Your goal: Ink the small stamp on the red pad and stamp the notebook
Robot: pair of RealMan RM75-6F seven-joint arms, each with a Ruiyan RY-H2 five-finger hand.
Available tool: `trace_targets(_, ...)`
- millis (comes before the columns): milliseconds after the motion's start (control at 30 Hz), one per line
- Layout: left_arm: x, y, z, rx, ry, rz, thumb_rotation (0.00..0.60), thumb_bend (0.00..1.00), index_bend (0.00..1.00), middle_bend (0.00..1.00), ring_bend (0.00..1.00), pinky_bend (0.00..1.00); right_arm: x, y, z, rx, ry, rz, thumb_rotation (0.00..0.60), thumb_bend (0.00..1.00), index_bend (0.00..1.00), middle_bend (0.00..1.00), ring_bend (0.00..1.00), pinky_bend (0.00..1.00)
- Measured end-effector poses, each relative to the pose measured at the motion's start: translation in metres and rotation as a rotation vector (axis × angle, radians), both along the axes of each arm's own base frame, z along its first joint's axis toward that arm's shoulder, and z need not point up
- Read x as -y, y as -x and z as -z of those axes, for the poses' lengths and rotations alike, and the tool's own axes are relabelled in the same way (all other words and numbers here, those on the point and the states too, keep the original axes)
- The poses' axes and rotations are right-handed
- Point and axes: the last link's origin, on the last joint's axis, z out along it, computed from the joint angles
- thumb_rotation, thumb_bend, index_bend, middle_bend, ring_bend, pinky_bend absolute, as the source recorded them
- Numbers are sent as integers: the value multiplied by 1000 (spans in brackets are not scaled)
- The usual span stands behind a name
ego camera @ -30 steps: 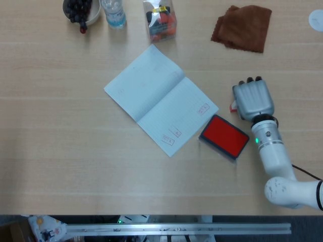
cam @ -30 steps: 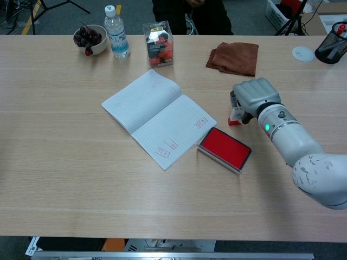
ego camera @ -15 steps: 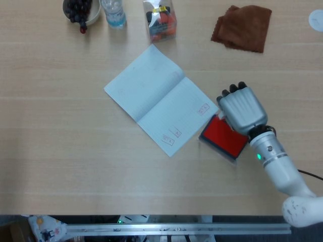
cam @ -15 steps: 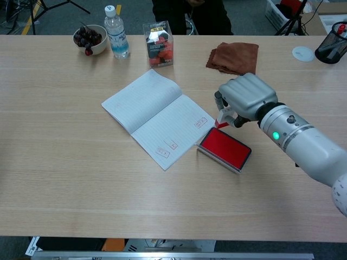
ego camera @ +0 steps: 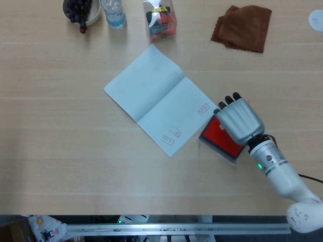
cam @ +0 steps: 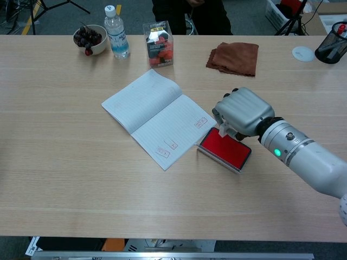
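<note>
Chest view shows my right hand low over the upper end of the red pad, fingers curled in around the small stamp. Only a white sliver of the stamp peeks out below the knuckles, and it sits right at the pad's red surface; I cannot tell whether it is actually pressed into the ink. From the head view the right hand covers the upper right part of the red pad and hides the stamp completely, with dark fingertips pointing up toward the far side of the table.

The notebook lies open and flat just left of the pad, set at a slant, and its nearer page carries a few small red-outlined stamp marks. My left hand is out of both views.

Along the far edge stand a bowl of dark fruit, a water bottle and a clear box, with a brown cloth farther right.
</note>
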Motion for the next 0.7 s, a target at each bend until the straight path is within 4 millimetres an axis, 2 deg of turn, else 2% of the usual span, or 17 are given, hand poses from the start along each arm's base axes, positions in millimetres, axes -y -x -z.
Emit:
trace_targets(333, 0, 3, -1, 0, -3, -7, 600, 272, 42, 38, 34, 63, -7, 4, 15, 30, -28, -6, 600, 368, 593, 462, 316, 293)
trace_targets(700, 1, 4, -1, -1, 0, -11, 600, 272, 42, 37, 34, 63, -11, 6, 21, 35, -35, -29, 600, 368, 593, 462, 316, 293)
